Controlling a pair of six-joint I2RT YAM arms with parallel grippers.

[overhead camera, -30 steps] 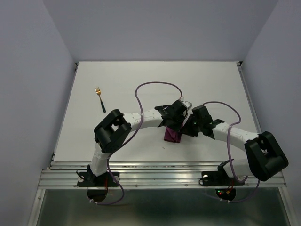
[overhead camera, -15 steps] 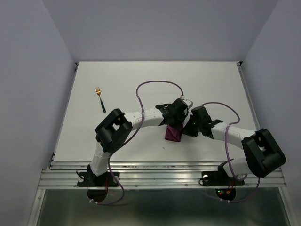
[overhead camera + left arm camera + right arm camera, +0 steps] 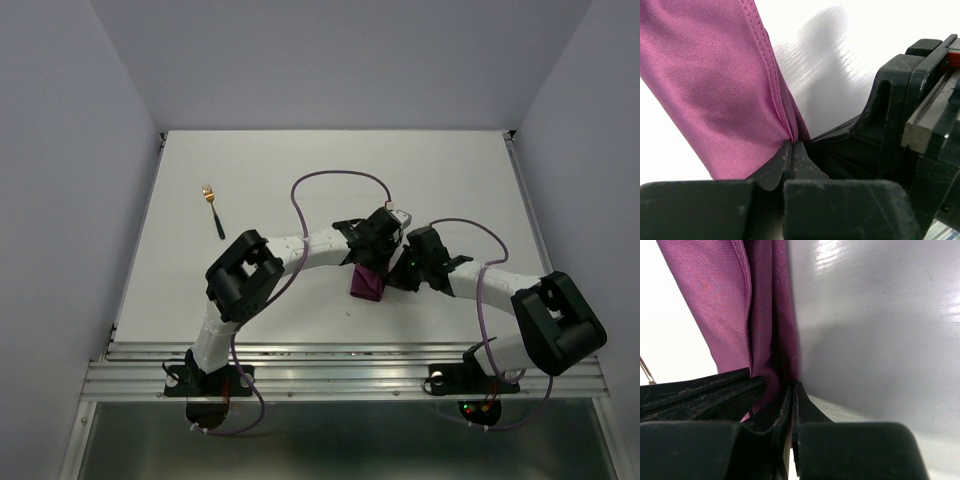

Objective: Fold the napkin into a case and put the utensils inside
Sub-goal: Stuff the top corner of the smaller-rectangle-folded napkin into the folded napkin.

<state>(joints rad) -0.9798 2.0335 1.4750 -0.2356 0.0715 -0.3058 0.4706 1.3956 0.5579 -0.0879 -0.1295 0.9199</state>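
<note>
Mid-table, a bit toward the near edge, I've got the plum-purple folded cloth napkin (image 3: 366, 286) gathered into a narrow layered bundle between both arms. On my left wrist cam the left gripper (image 3: 791, 149) is clamped tight on the stitched hem, fingers pressed together with fabric between them. Same deal for the right gripper (image 3: 792, 390), pinched closed on the cloth's side fold right at the fingertips. Both heads are crowded just beside each other there. Loads of bare white table (image 3: 450, 170) toward the far and right edges. The gold-headed black-handled fork (image 3: 212, 210) lies well apart, near the left edge.
</note>
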